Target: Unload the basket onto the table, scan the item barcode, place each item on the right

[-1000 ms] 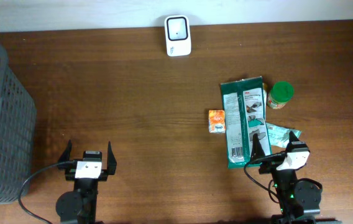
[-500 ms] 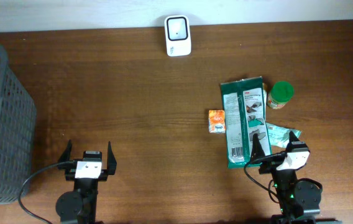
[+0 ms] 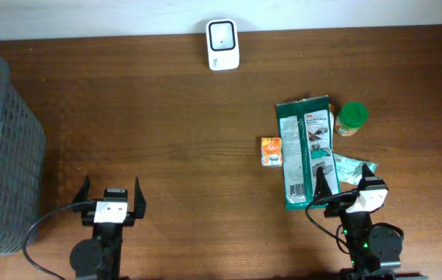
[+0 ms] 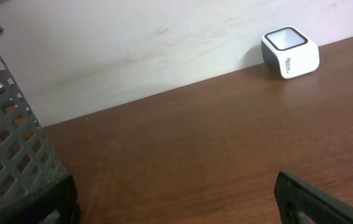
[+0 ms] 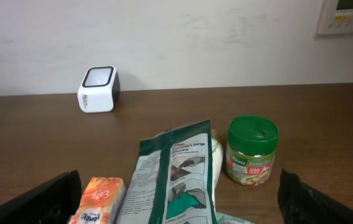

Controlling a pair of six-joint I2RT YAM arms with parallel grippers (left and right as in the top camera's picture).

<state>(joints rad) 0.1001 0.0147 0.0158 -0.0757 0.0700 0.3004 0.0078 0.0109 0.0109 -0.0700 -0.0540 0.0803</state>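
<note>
The white barcode scanner (image 3: 222, 44) stands at the table's far edge and shows in both wrist views (image 4: 290, 52) (image 5: 98, 89). The items lie at the right: a long green glove packet (image 3: 305, 152) (image 5: 176, 180), a small orange box (image 3: 271, 151) (image 5: 99, 199) on its left, a green-lidded jar (image 3: 352, 119) (image 5: 252, 151) on its right, and a pale green sachet (image 3: 349, 167). My right gripper (image 3: 347, 183) is open just in front of the packet's near end, holding nothing. My left gripper (image 3: 112, 187) is open over bare wood at the front left.
A grey slatted basket (image 3: 3, 155) (image 4: 9, 143) stands at the table's left edge, close to my left gripper. A white wall runs behind the scanner.
</note>
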